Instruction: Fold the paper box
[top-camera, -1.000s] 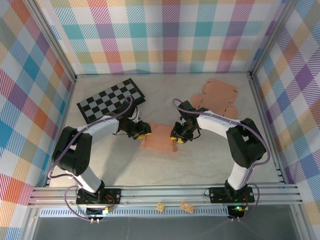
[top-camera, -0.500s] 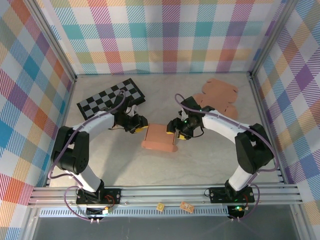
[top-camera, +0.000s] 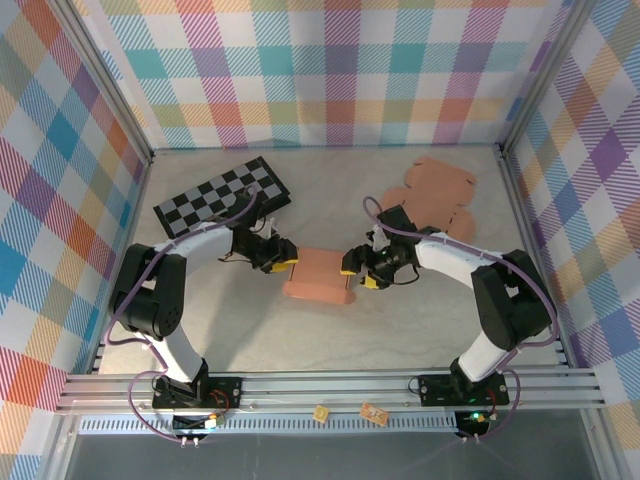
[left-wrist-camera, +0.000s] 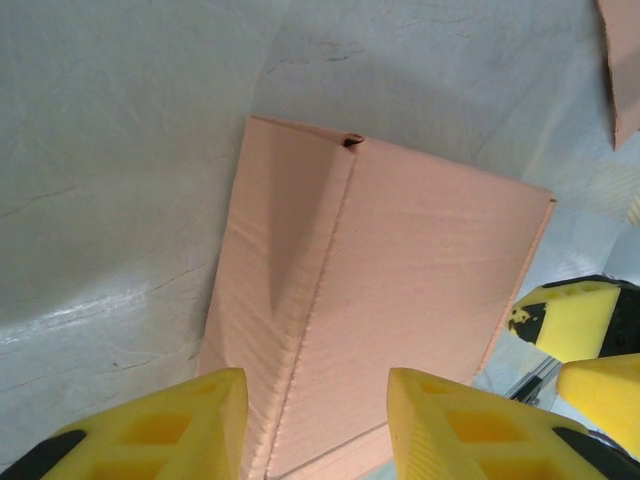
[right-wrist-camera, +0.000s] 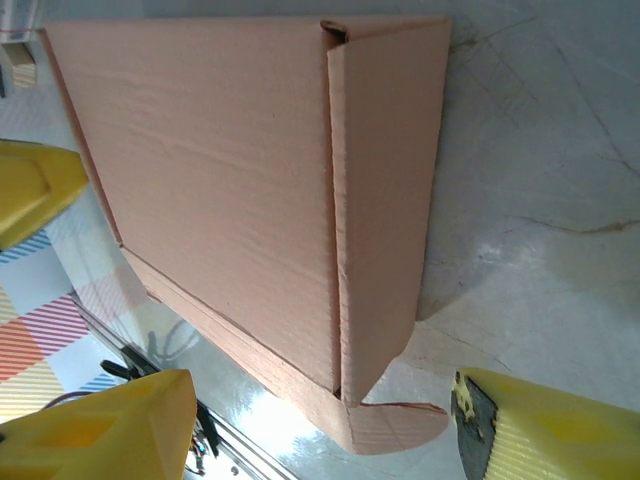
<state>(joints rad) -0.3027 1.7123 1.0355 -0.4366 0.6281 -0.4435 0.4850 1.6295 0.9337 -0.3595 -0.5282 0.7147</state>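
The paper box (top-camera: 320, 273) is a salmon-coloured cardboard piece lying folded at mid table. In the left wrist view the box (left-wrist-camera: 400, 300) has a creased side panel on its left. My left gripper (top-camera: 284, 264) is at its left end, open, and its yellow fingers (left-wrist-camera: 150, 430) straddle the near edge without pinching it. My right gripper (top-camera: 357, 275) stands open at the box's right end. In the right wrist view the box (right-wrist-camera: 220, 180) has a narrow flap folded over its right side. A rounded tab (right-wrist-camera: 395, 425) pokes out between the wide-spread fingers (right-wrist-camera: 550, 430).
A black-and-white checkerboard mat (top-camera: 225, 197) lies at the back left. Flat unfolded cardboard blanks (top-camera: 435, 195) lie at the back right, behind the right arm. Plaid walls enclose the table on three sides, and the metal rail (top-camera: 320, 390) runs along the near edge.
My right gripper has opened and let go of the box's right side, turning slightly. The left gripper drew back, then returned to the box's left edge. The box's shape stayed about the same.
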